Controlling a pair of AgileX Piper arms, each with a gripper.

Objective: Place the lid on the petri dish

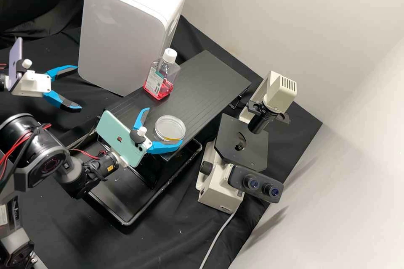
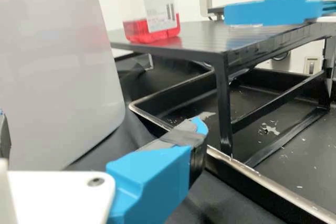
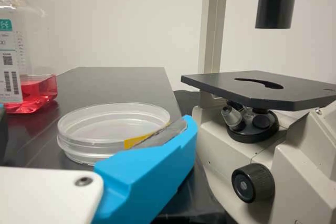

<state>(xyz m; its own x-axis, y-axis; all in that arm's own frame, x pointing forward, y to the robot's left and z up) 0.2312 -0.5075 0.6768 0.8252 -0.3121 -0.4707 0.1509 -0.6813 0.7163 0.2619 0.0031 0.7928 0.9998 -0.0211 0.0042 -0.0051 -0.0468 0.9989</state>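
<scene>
Dish: we see the petri dish (image 1: 169, 128) lying flat at the near end of the black raised shelf (image 1: 202, 88). It is clear, with a yellowish patch at its near edge. We cannot tell whether it is covered.
Right pincer: the right gripper (image 1: 164, 126) is spread wide and has hold of nothing. One blue finger (image 1: 141, 119) stands beside the dish on the side toward the white box (image 1: 126, 25). The other runs along the dish's near edge, so the dish lies between the tips. We cannot tell whether either finger touches it.
Left pincer: the left gripper (image 1: 79, 88) hangs over the black bench just in front of the white box, well apart from the dish. Its fingers are wide apart with nothing between them.
Shelf: it stands in a shallow black tray (image 1: 126, 214). A bottle (image 1: 161, 76) of red liquid with a white cap stands upright on it near the white box.
Microscope: we see the microscope (image 1: 242, 155) just beside the shelf, on the side away from the arms.
</scene>
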